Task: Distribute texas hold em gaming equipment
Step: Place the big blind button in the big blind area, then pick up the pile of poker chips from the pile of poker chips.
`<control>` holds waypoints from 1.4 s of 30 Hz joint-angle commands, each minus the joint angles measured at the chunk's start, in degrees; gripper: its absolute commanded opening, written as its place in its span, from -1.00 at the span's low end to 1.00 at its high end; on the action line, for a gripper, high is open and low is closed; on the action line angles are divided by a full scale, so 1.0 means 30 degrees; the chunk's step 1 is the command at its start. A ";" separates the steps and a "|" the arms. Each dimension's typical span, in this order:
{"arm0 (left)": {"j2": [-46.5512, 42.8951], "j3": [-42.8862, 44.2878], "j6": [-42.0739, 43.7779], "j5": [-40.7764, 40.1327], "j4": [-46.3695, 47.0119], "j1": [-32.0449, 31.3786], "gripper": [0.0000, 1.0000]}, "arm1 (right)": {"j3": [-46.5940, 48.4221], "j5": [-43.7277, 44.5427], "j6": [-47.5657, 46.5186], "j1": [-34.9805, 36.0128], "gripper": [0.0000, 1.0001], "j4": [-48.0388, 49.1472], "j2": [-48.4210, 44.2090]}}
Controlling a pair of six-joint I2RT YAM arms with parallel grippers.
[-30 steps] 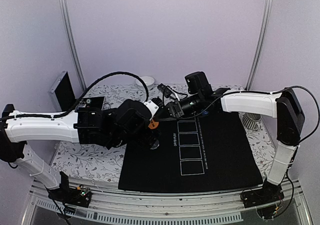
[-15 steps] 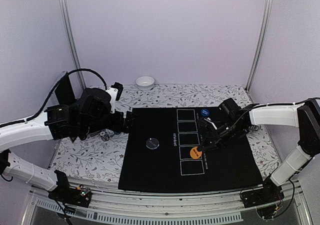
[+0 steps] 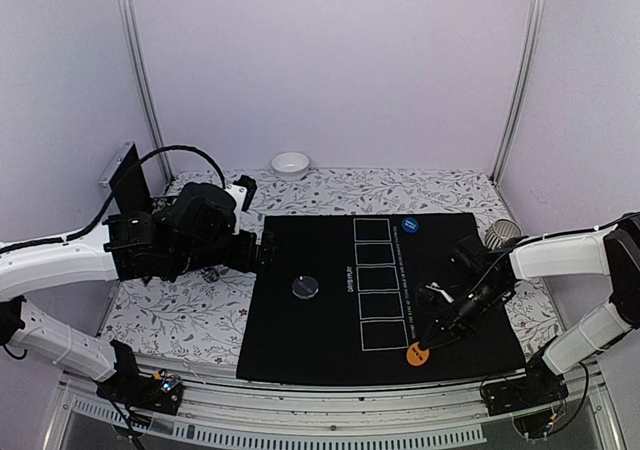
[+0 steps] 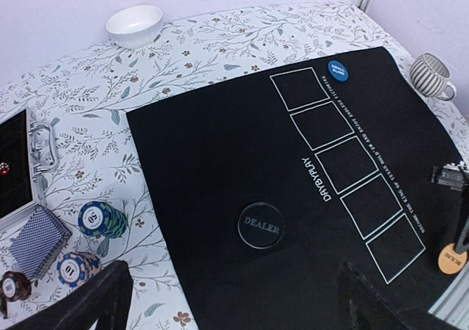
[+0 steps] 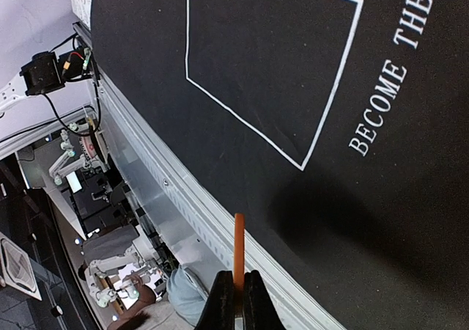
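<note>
My right gripper is shut on the orange button disc, holding it by its edge over the near right part of the black mat; in the right wrist view the disc shows edge-on between my fingers. The dark dealer disc lies on the mat's left half and shows in the left wrist view. The blue disc lies at the mat's far edge. Chip stacks and a card deck sit left of the mat. My left gripper is open, raised left of the mat.
A white bowl stands at the back. A ribbed grey cup stands right of the mat. An open black case stands at the far left. The table's metal front rail runs just below the mat's near edge.
My right gripper carried the orange disc from the far left of the mat, over the rectangles, to the near right. My left arm drew back left off the mat.
</note>
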 commanded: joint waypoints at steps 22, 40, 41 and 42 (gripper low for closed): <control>-0.0099 0.0472 0.0284 -0.0623 -0.0234 0.0243 0.96 | 0.1514 0.6944 0.2308 0.0937 -0.12 -0.1527 -0.0037; 0.0794 0.1106 -0.1588 -0.1294 -0.2264 0.1122 0.96 | 0.8934 2.1130 0.0985 0.0846 0.98 -0.0363 -0.4141; 0.0947 0.1184 -0.1763 -0.1275 -0.2477 0.1281 0.96 | 0.8904 2.1655 0.0981 0.0699 0.98 0.0031 -0.4324; 0.1083 0.1275 -0.1895 -0.1254 -0.2668 0.1487 0.96 | 0.8831 2.1838 0.0956 0.0446 0.98 0.0523 -0.4494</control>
